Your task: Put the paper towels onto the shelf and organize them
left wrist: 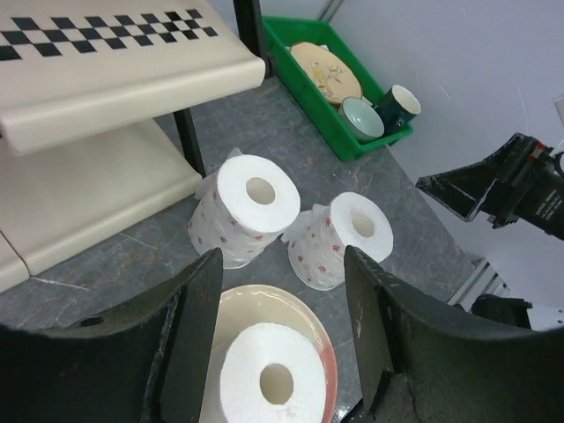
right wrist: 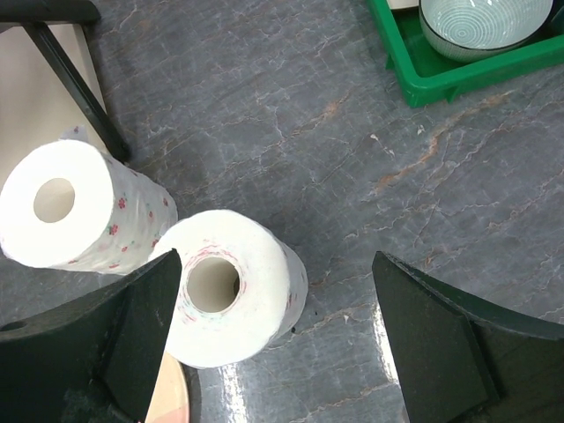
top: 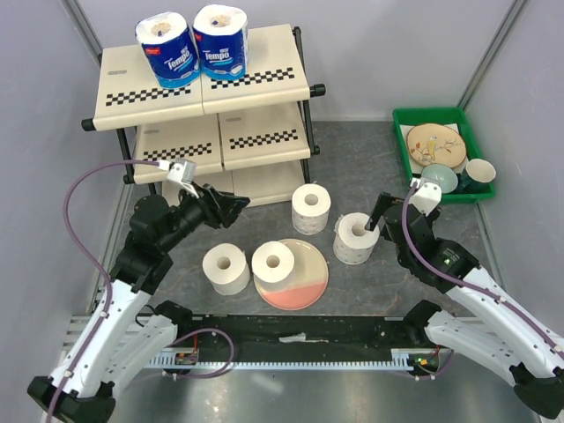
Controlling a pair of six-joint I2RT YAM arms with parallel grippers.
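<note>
Two blue "Tempo" paper towels (top: 167, 48) (top: 220, 40) stand on the top tier of the shelf (top: 264, 84). Four unwrapped rolls stand upright on the table: one (top: 311, 208) near the shelf's foot, one (top: 355, 238) right of it, one (top: 273, 263) on the pink-and-cream plate (top: 308, 284), one (top: 226, 269) left of the plate. My left gripper (top: 233, 207) is open and empty, in front of the shelf. My right gripper (top: 381, 218) is open and empty, just above and right of the right-hand roll (right wrist: 225, 300), which sits by its left finger (right wrist: 132, 326).
A green tray (top: 401, 141) with a plate, a bowl (right wrist: 485, 22) and a cup stands at the back right. The shelf's lower tiers (left wrist: 97, 185) and black leg (left wrist: 188, 141) are close to the left gripper. Grey walls stand at both sides.
</note>
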